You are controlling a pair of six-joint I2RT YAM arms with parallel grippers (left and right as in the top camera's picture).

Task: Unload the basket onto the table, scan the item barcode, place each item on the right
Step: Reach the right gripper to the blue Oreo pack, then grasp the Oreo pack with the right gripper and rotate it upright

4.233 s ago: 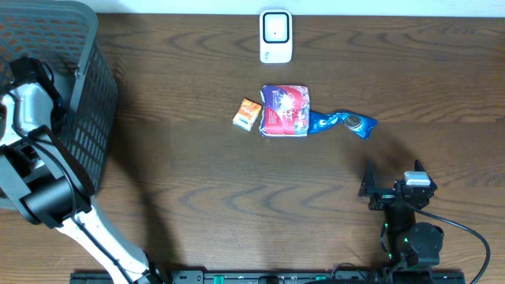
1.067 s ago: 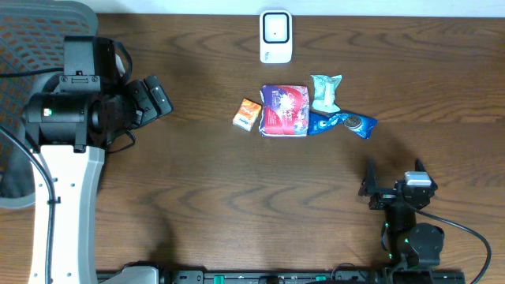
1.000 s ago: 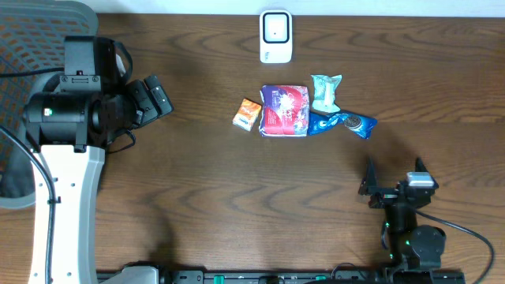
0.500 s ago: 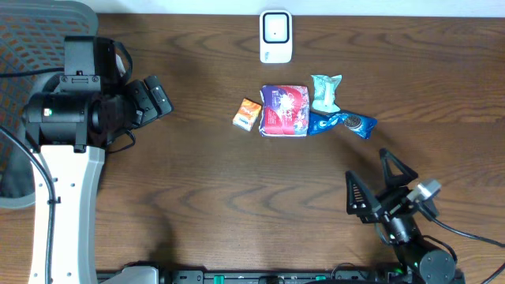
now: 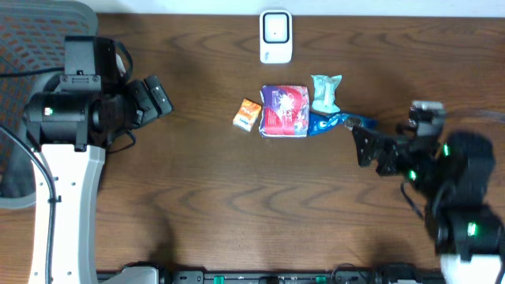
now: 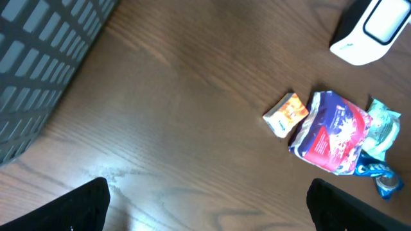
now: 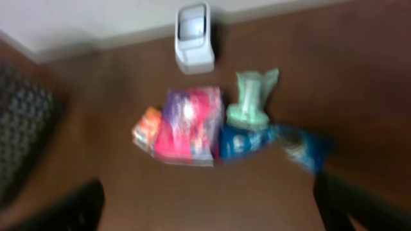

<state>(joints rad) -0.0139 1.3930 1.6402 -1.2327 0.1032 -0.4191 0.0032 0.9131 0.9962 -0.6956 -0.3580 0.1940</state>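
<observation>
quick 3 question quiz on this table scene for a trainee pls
1. True or false: the right gripper is shut on the blue wrapper.
2. Which item is at the left end of the cluster in the overhead view? A mint-green packet; B orange packet; C red and purple pouch.
3. How many items lie in front of the white scanner?
Key: 1 false, it is open and holds nothing. 2 B. 3 four: the three options above plus the blue wrapper.
</observation>
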